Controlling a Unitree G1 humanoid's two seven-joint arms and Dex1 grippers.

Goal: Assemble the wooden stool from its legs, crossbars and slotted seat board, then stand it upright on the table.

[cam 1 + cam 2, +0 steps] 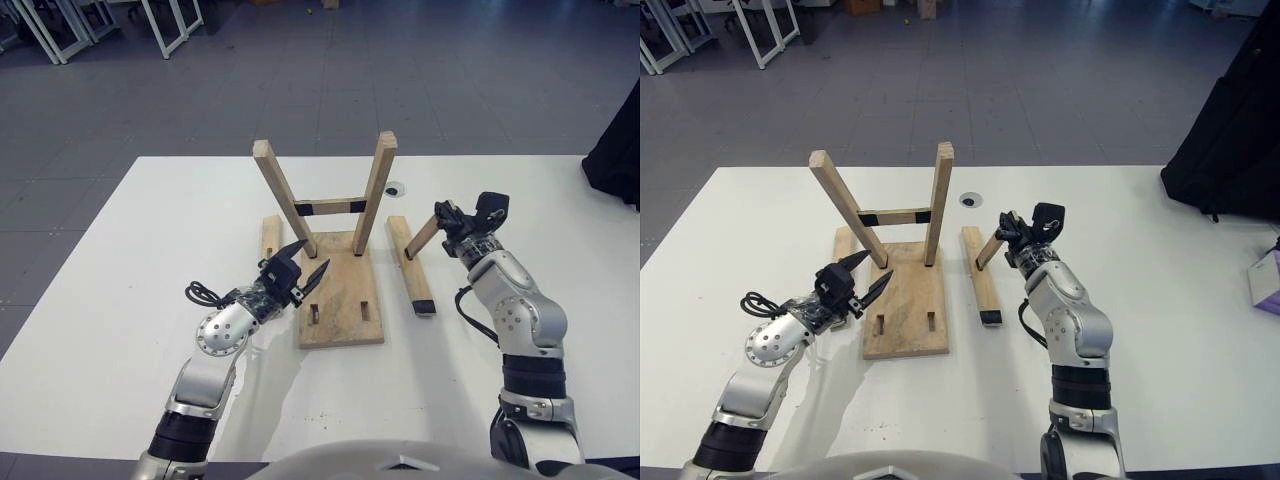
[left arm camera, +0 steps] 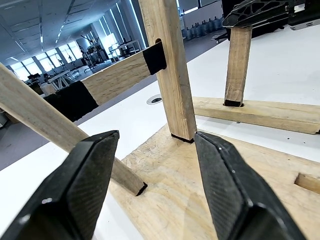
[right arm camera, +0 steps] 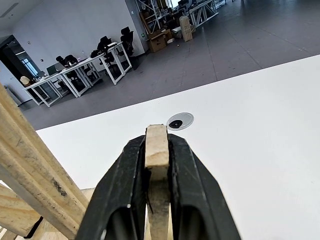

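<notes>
Seat board (image 1: 345,300) lies flat on the white desk (image 1: 120,300), slotted face up. Two legs stand in its far slots: left leg (image 1: 283,195) leans outward to the left, right leg (image 1: 374,190) leans slightly to the right. A crossbar (image 1: 330,207) joins them partway up. Markings: a black tape band wraps each end of that crossbar where it enters a leg. The two near slots (image 1: 313,314) show as dark unfilled cuts. A third leg (image 1: 412,272) lies flat on the desk just right of the board, with a black end toward the robot. A short crossbar (image 1: 425,238) rises tilted from a hole in it. Right gripper (image 3: 157,150) is clamped on the upper end of the short crossbar, fingers pressed against both sides. Another wooden piece (image 1: 270,238) lies on the desk at the board's far left corner, partly hidden behind the left gripper. Left gripper (image 2: 156,135) has its fingers apart and holds nothing; it sits low at the board's left edge, close to the base of the left leg. A round grommet (image 1: 393,187) sits in the desk beyond the stool.
</notes>
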